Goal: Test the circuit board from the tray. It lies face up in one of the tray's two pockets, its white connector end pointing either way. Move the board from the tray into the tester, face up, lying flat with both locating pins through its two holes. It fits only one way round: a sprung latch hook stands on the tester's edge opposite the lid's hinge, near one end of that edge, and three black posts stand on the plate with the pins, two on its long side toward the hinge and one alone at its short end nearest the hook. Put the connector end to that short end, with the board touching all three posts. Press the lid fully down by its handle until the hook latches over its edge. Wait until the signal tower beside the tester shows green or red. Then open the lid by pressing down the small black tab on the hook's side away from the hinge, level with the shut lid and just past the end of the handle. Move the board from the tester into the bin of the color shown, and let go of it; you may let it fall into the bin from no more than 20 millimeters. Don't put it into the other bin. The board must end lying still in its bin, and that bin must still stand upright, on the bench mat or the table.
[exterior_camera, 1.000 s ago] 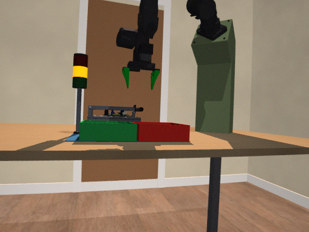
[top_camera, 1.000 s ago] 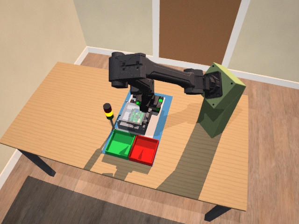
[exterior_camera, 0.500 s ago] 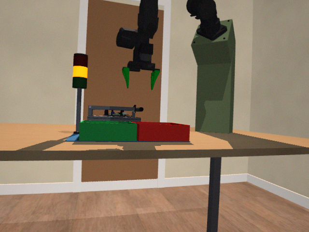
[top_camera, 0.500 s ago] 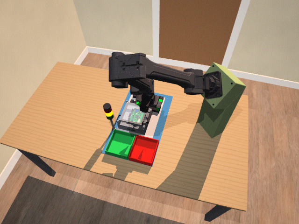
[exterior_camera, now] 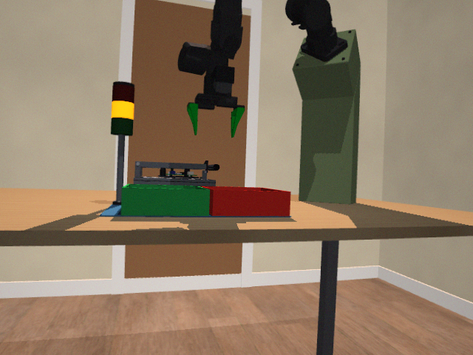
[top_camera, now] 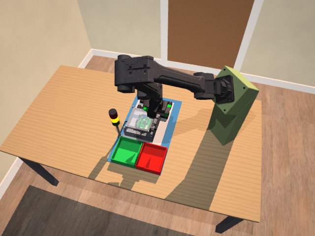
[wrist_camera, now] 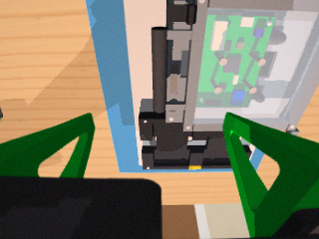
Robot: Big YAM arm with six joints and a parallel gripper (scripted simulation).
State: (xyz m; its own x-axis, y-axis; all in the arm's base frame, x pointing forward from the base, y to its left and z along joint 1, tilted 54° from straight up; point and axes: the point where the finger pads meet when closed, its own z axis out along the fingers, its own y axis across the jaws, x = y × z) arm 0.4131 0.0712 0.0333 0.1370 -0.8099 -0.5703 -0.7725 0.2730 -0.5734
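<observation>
The green circuit board (wrist_camera: 234,62) lies in the tester (top_camera: 141,125) under the shut clear lid (wrist_camera: 249,60). The black handle bar (wrist_camera: 159,65) runs along the lid's edge, with the black latch hook block (wrist_camera: 166,134) at its end. The signal tower (exterior_camera: 122,109) beside the tester shows yellow. My gripper (exterior_camera: 214,132) is open and empty, with green fingers, and hangs well above the tester's handle side. In the wrist view my gripper (wrist_camera: 159,119) spans the tray and the tester's end beside it.
The green bin (top_camera: 126,151) and the red bin (top_camera: 151,158) stand side by side on the blue mat in front of the tester, both empty. The tray lies behind the tester, mostly hidden by my arm. The olive arm pedestal (top_camera: 233,103) stands at the right.
</observation>
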